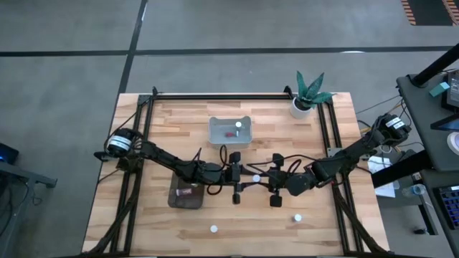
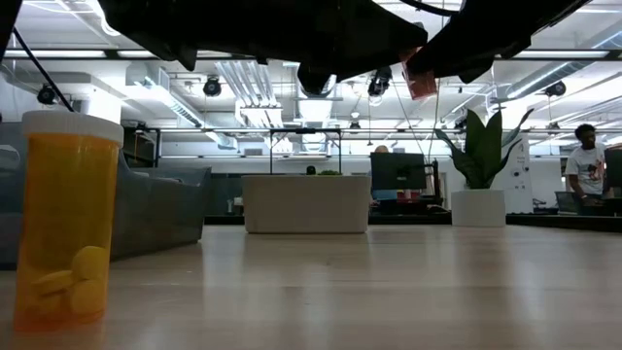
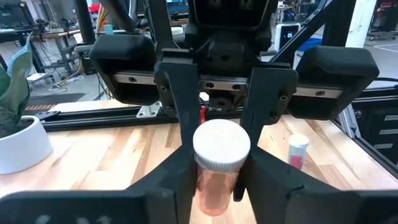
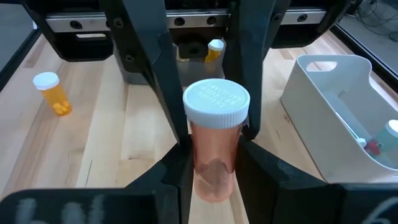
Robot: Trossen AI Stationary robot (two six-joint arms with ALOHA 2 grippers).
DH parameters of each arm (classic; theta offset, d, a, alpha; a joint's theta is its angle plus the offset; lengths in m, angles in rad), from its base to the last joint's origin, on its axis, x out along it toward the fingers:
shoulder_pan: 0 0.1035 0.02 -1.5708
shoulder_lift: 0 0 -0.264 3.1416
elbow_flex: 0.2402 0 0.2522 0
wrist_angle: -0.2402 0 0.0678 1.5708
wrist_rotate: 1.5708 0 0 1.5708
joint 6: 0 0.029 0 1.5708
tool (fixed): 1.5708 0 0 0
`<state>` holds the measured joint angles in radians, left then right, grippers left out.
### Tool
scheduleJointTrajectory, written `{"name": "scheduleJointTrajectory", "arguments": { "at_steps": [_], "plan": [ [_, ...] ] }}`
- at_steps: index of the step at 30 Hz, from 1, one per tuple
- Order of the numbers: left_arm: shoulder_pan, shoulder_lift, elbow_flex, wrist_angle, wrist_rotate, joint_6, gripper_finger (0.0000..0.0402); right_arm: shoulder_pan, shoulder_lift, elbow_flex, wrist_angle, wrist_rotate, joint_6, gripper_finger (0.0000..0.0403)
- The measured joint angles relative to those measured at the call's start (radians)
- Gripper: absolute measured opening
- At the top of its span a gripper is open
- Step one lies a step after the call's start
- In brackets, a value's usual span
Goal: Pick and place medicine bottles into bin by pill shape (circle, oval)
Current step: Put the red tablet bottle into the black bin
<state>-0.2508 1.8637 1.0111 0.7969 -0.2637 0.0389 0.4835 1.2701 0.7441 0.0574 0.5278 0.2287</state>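
One medicine bottle [image 1: 254, 178], with a round white cap and a pale pink body, hangs above the table's middle between both grippers. My left gripper [image 3: 217, 186] reaches it from the table's left and my right gripper [image 4: 214, 180] from the right; both are shut on it. In the low view its pink body [image 2: 420, 78] shows under the dark arms. Other medicine bottles stand on their bases on the wood: two near the front edge [image 1: 214, 229] [image 1: 297, 217], one of them amber. Another lies on its side [image 3: 297, 152]. My left gripper has its two fingers [image 3: 180, 180] on opposite sides of the bottle's upper body, just below the cap [image 3: 214, 177]. The fingers come level from the table's left. The bottle stands near upright, clear of the table. My right gripper pinches the bottle's body [image 4: 214, 171] between its two fingers [image 4: 177, 174], below the cap. The fingers come from the table's right, slanting a little downward. The bottle stands cap up, lifted clear of the table.
A white bin [image 1: 230, 131] with a bottle inside stands behind the grippers, and a dark bin [image 1: 186, 193] lies under my left arm. A white plant pot [image 1: 301, 106] stands at the far right corner. Black rails run along both table sides.
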Motion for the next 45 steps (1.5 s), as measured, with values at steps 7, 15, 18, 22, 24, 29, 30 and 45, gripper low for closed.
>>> {"name": "scheduleJointTrajectory", "arguments": {
  "at_steps": [7,15,18,22,24,29,30,45],
  "plan": [
    [-0.001,0.000,0.000,-0.001,0.001,-0.005,0.0083,0.000,0.000,0.000,0.000,-0.001,0.000,0.0093],
    [-0.013,-0.015,-0.001,-0.053,-0.007,-0.006,0.0084,0.000,-0.007,0.000,-0.005,-0.008,-0.008,0.0124],
    [-0.031,-0.048,-0.002,-0.129,-0.038,-0.007,0.0084,0.000,-0.022,0.000,-0.004,-0.013,-0.008,0.0146],
    [-0.059,-0.099,-0.002,-0.253,-0.110,-0.008,0.0084,0.000,-0.042,0.000,0.003,-0.011,-0.010,0.0176],
    [-0.078,-0.138,-0.002,-0.345,-0.132,-0.029,0.0084,0.000,-0.051,0.000,-0.001,-0.011,-0.010,0.0187],
    [-0.146,-0.250,-0.002,-0.697,-0.200,-0.204,0.0084,0.000,-0.054,-0.001,-0.001,-0.011,-0.011,0.0200],
    [-0.165,-0.274,-0.003,-0.773,-0.221,-0.249,0.0084,0.000,-0.053,-0.002,0.000,-0.011,-0.011,0.0200],
    [-0.476,-0.494,-0.137,-1.332,-0.623,-0.890,0.0084,0.000,-0.049,-0.011,0.014,-0.003,0.000,0.0201]
  ]
}}
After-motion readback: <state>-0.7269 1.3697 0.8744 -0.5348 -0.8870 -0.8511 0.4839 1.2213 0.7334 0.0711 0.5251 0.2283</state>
